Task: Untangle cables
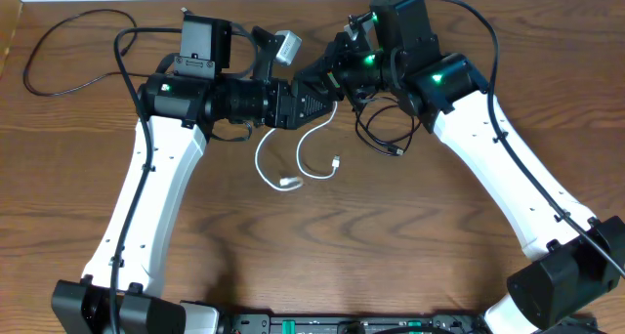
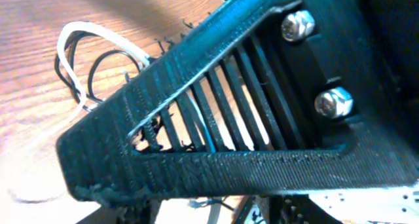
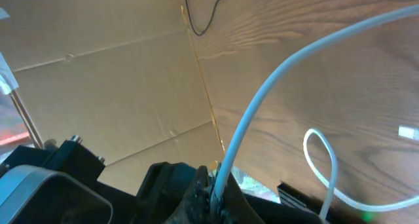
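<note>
My right gripper [image 1: 337, 80] [image 3: 215, 188] is shut on the white cable [image 3: 262, 93], which rises from its jaws and runs off to the right. On the table the white cable [image 1: 299, 156] lies in loose loops with both plugs free. A short black cable [image 1: 376, 139] is coiled under the right wrist. A long thin black cable [image 1: 32, 56] loops at the far left. My left gripper [image 1: 311, 104] sits right beside the right one, above the white loops. A black ribbed finger [image 2: 216, 119] fills the left wrist view, so its jaws are hidden; white and black loops [image 2: 78, 47] show behind.
A tan cardboard wall [image 3: 98, 73] stands along the table's left edge. Thick black arm cables [image 1: 488, 41] arc over both arms. The two arms' wrists crowd together at the top centre of the wooden table [image 1: 322, 256].
</note>
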`<state>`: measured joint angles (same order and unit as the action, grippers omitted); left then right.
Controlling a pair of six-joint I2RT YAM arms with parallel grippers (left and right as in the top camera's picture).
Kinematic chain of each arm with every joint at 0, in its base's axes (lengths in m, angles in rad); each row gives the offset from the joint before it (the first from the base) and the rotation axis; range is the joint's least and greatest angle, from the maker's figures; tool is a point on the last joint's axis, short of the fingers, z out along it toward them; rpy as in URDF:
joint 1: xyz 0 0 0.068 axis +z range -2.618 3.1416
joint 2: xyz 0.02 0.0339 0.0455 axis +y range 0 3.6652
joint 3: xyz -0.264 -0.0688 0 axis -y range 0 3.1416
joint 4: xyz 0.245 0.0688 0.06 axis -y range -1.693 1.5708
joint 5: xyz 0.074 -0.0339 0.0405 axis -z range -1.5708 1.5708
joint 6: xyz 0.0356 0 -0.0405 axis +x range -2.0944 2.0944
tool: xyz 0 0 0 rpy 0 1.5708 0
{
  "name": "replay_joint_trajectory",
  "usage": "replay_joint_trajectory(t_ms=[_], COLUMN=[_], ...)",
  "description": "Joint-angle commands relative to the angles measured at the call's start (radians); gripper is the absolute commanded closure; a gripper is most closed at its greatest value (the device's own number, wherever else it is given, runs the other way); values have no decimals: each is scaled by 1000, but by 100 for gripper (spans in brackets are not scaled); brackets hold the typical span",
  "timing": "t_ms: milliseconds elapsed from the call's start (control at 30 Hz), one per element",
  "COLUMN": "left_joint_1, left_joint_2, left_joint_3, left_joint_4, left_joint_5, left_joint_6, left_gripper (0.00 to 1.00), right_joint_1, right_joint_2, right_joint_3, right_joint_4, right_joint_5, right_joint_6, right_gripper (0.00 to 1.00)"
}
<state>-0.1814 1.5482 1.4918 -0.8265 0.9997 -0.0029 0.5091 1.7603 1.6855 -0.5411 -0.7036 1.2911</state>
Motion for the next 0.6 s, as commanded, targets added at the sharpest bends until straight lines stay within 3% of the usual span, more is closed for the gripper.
replay_joint_trajectory(t_ms=[0, 100, 267, 400, 433, 500, 533, 567], left_joint_1=[0, 0, 0, 0, 1, 3, 8, 14], left_joint_2=[-5, -5, -5, -5, -5, -11, -19, -27], left_joint_3=[-1, -1, -1, -1, -1, -1, -1, -1], left_joint_4=[3, 6, 29, 53, 65, 101, 131, 146], left_joint_5=[11, 8, 8, 9, 9, 9, 9, 8], left_joint_6=[2, 2, -8, -51, -70, -119, -153, -165], left_gripper=[64, 71, 92, 92, 93, 93, 93, 93], right_joint_1=[3, 2, 0, -5, -9, -21, -35, -47], right_joint_2=[-8, -8, -8, -8, -8, -8, -8, -8], right_joint_3=[3, 3, 3, 3, 3, 3, 3, 3], right_joint_4=[-1, -1, -2, -1, -1, -2, -2, -3], right_joint_5=[-6, -6, -6, -6, -6, -6, -6, -6], right_joint_6=[6, 6, 0, -70, -88, -137, -192, -237], right_gripper=[98, 98, 97, 95, 90, 65, 31, 20])
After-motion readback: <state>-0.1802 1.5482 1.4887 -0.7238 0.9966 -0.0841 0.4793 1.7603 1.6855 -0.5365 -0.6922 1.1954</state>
